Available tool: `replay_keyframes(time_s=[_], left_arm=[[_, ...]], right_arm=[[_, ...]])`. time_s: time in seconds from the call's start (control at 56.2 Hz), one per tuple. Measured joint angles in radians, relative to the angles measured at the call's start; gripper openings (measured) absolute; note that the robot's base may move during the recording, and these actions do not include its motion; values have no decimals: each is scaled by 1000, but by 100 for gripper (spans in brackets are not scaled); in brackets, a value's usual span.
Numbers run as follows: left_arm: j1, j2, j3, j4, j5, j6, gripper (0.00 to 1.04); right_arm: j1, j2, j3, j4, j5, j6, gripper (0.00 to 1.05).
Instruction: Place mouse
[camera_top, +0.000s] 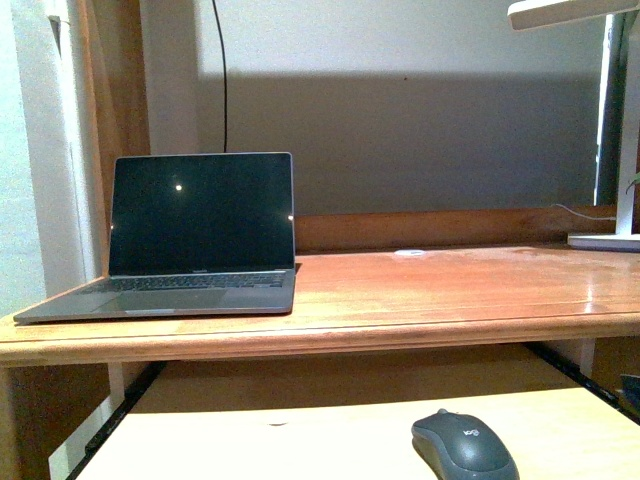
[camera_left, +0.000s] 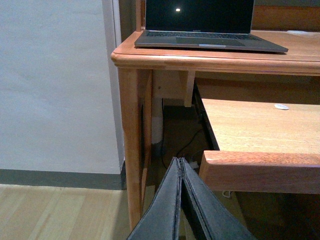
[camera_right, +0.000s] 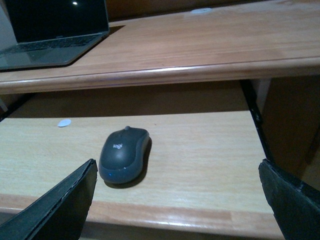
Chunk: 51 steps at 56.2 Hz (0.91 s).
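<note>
**Mouse on pull-out shelf, both grippers empty**

Right gripper: jaws spread wide, holding nothing, at the shelf's near edge. Left gripper: fingers pressed flat together, nothing between them, low beside the desk leg. Mouse lies on the pale pull-out shelf, under the desktop, right of centre in the front view, touching neither gripper. Small white spot on the shelf beyond it, leftward. Up on the desktop: open laptop, screen dark, at left; white lamp base at far right.
</note>
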<state>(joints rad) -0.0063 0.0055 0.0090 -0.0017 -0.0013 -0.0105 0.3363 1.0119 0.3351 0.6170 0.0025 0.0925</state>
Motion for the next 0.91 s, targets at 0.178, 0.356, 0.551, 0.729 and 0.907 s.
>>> replay_keyframes(time_s=[0.178, 0.356, 0.551, 0.729, 0.907], left_arm=[[0, 0, 0, 0, 0, 0, 18], [0, 0, 0, 0, 0, 0, 44], [0, 0, 0, 0, 0, 0, 74], [0, 0, 0, 0, 0, 1, 99], [0, 0, 0, 0, 0, 1, 97]], right_arm=[[118, 131, 68, 33, 106, -55, 97], [223, 267, 124, 84, 198, -119, 97], [286, 430, 211, 91, 268, -154, 97], [290, 547, 325, 34, 313, -161, 97], [271, 626, 439, -104, 330, -142, 97]])
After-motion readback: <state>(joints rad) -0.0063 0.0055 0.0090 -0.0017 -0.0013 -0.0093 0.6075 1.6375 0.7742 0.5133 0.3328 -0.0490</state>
